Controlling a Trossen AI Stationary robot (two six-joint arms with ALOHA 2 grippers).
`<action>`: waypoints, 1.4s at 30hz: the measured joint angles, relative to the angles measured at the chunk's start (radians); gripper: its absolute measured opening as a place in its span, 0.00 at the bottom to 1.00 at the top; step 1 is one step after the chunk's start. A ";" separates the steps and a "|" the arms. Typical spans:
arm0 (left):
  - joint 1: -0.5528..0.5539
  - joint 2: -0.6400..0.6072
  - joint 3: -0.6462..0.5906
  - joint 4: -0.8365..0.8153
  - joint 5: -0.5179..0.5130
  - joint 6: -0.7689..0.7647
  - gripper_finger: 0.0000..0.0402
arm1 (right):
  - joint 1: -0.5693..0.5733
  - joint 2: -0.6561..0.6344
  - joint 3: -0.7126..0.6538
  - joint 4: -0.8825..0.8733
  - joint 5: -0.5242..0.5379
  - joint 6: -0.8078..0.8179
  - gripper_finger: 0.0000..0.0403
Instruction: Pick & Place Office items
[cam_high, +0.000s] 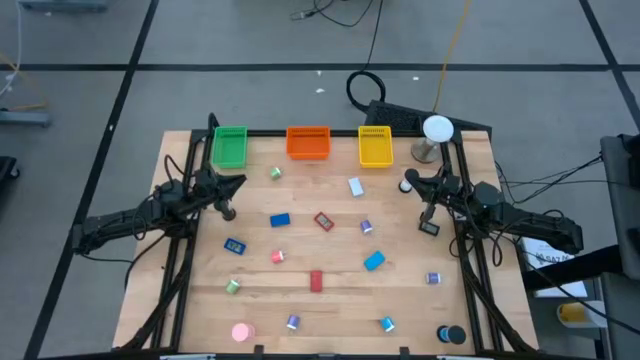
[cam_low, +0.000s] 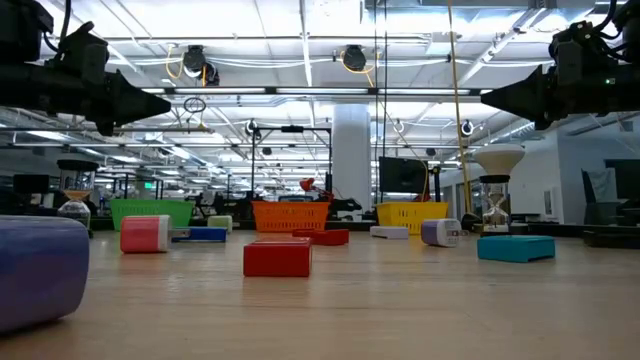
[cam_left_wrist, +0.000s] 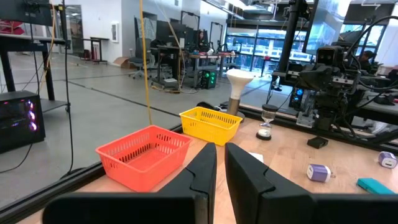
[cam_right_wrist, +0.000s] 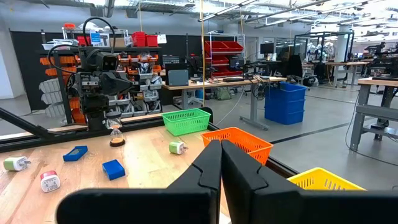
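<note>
Pale wooden boards are carrying a loose scatter of office items (cam_high: 323, 221) — small blocks, rolls and cylinders in blue, red, pink, green and purple — while the two dark arms are hanging raised at the tabletop's (cam_high: 330, 300) opposite edges. Taking the orange tray (cam_high: 308, 142) as the marker, the left gripper (cam_high: 228, 187) is hovering beside and a little in front of the green tray (cam_high: 230, 147) to one side of it, fingers nearly together around a thin gap and holding nothing; the right gripper (cam_high: 410, 182) is hovering beyond the yellow tray (cam_high: 376, 146) on the other side, beside the white ball on a stand (cam_high: 436, 132), fingers pressed together and also empty.

Judged from above, the blue block (cam_high: 280, 220) is lying just in front of the orange tray and toward the left gripper, which looks the nearer of the two; its long axis is running roughly across the tabletop. The white piece (cam_high: 355, 185) and the small purple roll (cam_high: 366, 227) are lying closer to the right gripper. A red block (cam_low: 277, 257) is sitting well forward of the orange tray, mid-tabletop.

The boards are flat and bare between pieces, leaving space to come down — behind them, a bright workshop of benches and racks is stretching away.
</note>
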 joint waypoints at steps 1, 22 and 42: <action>0.000 0.000 0.000 0.000 0.000 0.000 0.09 | 0.000 0.000 0.000 0.000 0.000 0.000 0.01; 0.002 -0.001 -0.001 0.128 -0.057 0.097 0.09 | 0.000 0.000 0.000 0.000 0.000 0.000 0.01; -0.002 0.004 0.025 0.044 0.010 0.141 0.09 | 0.000 0.000 0.000 0.000 0.000 0.000 0.01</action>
